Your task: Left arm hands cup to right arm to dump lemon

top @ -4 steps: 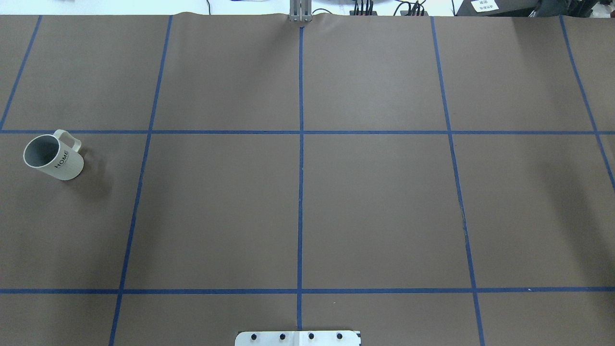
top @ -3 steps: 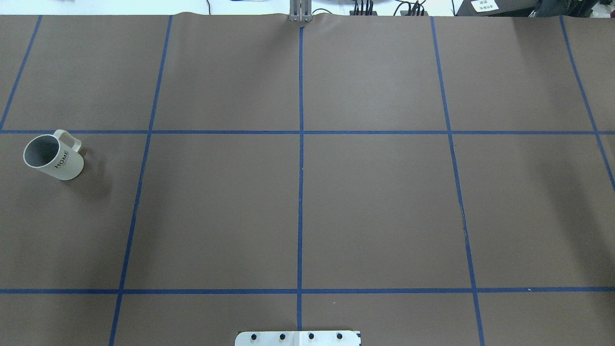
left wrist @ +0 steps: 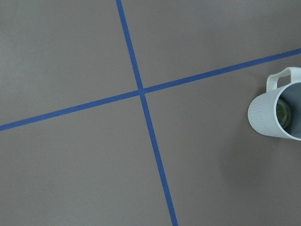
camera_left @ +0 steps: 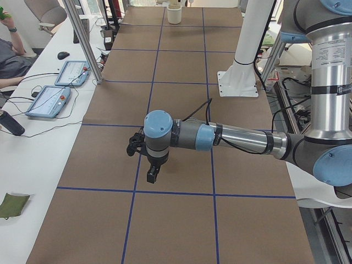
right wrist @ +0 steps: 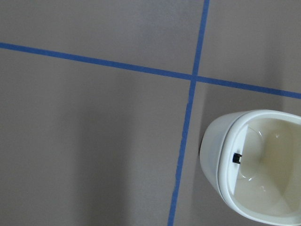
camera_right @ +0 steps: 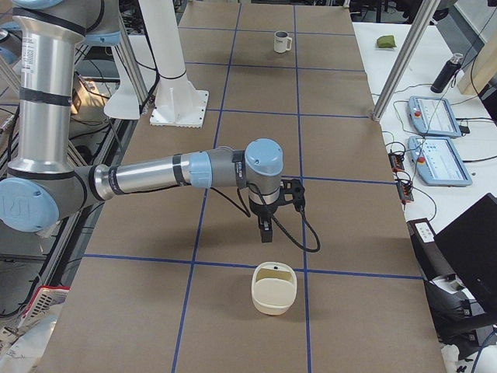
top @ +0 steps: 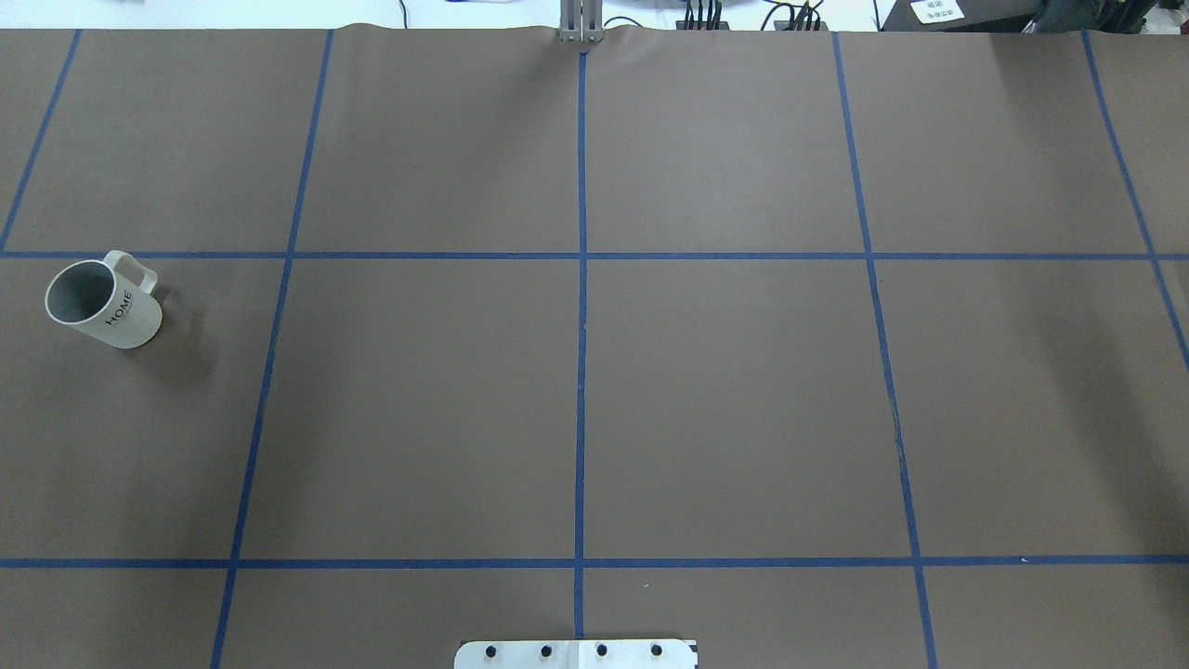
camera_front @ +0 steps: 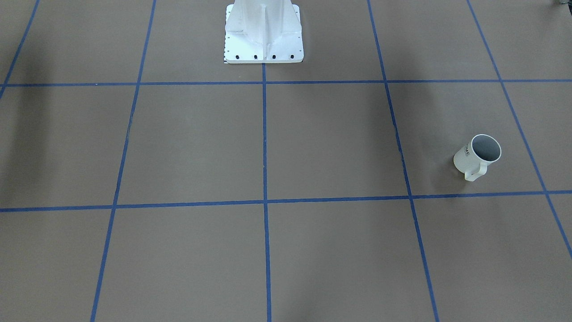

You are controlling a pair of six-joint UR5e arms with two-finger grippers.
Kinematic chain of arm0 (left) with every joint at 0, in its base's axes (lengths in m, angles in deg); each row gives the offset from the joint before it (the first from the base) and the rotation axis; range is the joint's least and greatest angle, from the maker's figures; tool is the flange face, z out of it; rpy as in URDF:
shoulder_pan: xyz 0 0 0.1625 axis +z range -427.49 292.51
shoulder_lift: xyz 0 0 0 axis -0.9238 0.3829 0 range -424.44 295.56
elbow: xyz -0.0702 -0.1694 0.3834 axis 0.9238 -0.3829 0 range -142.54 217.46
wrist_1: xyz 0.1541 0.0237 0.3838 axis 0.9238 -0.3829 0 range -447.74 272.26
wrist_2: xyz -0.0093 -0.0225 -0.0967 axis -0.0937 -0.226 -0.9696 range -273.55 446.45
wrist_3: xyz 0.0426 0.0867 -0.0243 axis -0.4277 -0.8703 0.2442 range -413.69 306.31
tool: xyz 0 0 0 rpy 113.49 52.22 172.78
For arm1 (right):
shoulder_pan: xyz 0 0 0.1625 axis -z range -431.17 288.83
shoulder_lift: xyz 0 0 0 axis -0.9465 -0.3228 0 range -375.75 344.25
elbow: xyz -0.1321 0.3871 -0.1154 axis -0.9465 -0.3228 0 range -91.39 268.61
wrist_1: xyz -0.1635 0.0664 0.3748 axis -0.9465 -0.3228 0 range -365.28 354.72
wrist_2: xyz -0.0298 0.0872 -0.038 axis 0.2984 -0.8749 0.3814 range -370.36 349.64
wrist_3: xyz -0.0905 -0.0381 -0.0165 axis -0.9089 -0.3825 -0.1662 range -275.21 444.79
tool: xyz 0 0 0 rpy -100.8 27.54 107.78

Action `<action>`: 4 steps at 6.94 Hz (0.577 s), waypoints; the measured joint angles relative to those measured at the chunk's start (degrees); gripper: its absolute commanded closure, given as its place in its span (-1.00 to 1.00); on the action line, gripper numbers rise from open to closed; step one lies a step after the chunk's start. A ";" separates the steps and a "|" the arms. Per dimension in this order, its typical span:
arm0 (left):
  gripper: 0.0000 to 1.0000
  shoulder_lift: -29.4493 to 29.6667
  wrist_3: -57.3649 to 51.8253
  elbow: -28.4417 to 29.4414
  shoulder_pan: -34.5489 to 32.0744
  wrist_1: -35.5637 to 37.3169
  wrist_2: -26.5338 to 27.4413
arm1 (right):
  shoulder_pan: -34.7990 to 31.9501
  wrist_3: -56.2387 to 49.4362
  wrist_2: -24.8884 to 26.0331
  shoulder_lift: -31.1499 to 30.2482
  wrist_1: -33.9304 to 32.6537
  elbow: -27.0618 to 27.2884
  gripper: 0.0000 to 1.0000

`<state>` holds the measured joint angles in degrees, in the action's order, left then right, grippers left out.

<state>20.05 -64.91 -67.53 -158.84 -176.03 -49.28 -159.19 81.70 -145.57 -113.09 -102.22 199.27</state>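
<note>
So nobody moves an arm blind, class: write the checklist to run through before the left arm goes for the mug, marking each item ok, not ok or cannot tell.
1. Cup upright on the table, untouched: ok.
2. Lemon inside the cup: ok, a yellowish shape shows in the left wrist view.
3. Cup centred in the left wrist view: not ok, it sits cut off at the right edge.
4. Left arm jaws open: cannot tell, side view only.
5. Right arm away from the cup: ok, it is near the cream container at the table's other end.

cream tub [camera_right: 272, 303] on brown table [top: 743, 418] with blue tape lines [top: 581, 372]
</note>
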 measured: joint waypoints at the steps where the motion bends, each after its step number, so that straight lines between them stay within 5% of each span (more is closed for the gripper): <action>1: -1.00 0.57 0.14 0.16 0.28 -0.43 0.03 | 0.97 0.67 -3.27 2.07 0.00 0.05 -1.00; 4: -1.00 4.71 5.42 1.65 4.22 -4.04 0.08 | 6.69 1.06 -6.14 10.27 0.08 -0.16 -0.97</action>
<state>24.76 -59.50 -65.89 -154.62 -180.06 -49.20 -152.50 82.76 -151.71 -102.81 -102.15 199.11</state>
